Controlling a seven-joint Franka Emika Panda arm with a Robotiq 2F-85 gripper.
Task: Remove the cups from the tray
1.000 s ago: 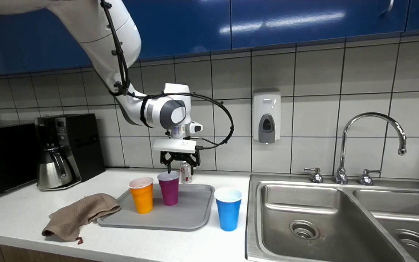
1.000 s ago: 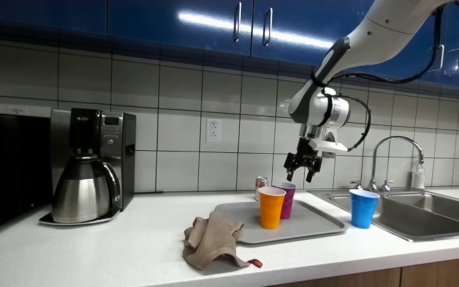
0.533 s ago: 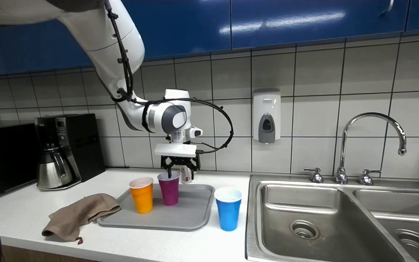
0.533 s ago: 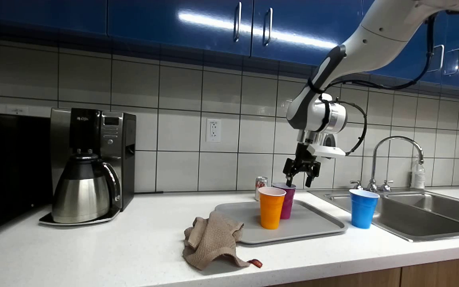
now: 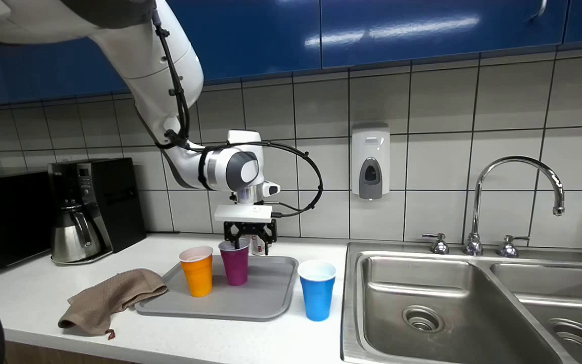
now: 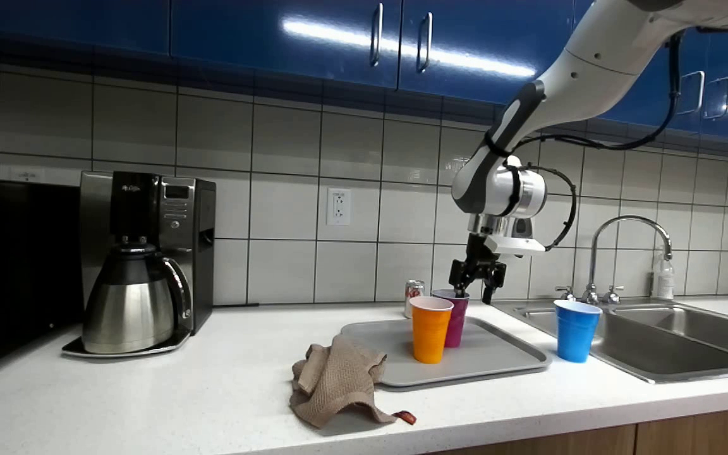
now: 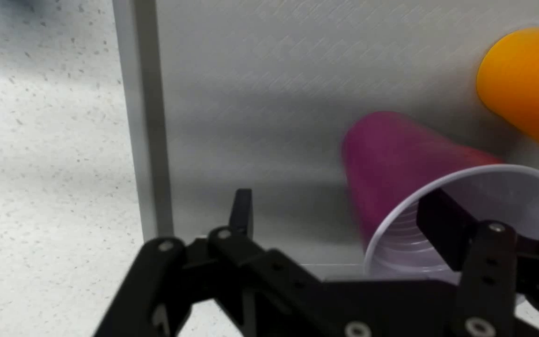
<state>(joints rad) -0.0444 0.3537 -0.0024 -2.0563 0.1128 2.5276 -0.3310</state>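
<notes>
Beside the tray point(image 5: 271, 298), toward 3 o'clock in both exterior views: blue cup point(image 5: 317, 293), on the tabletop point(image 5: 291, 338), so one of three looks done.
Orange cup point(image 5: 197, 273): on the tray, yet to be removed.
Magenta cup point(image 5: 235, 267): on the tray, at about the orange cup's 2 o'clock in both exterior views; yet to be removed, likely next.
Cup axes: all upright, long axes vertical, mouths toward 12 o'clock; the wrist view slants the magenta mouth toward 4 or 5 o'clock.
End effector point(image 5: 251, 248): jaws spread, nothing clasped; one finger seemingly inside the magenta mouth, the other outside its wall.
</notes>
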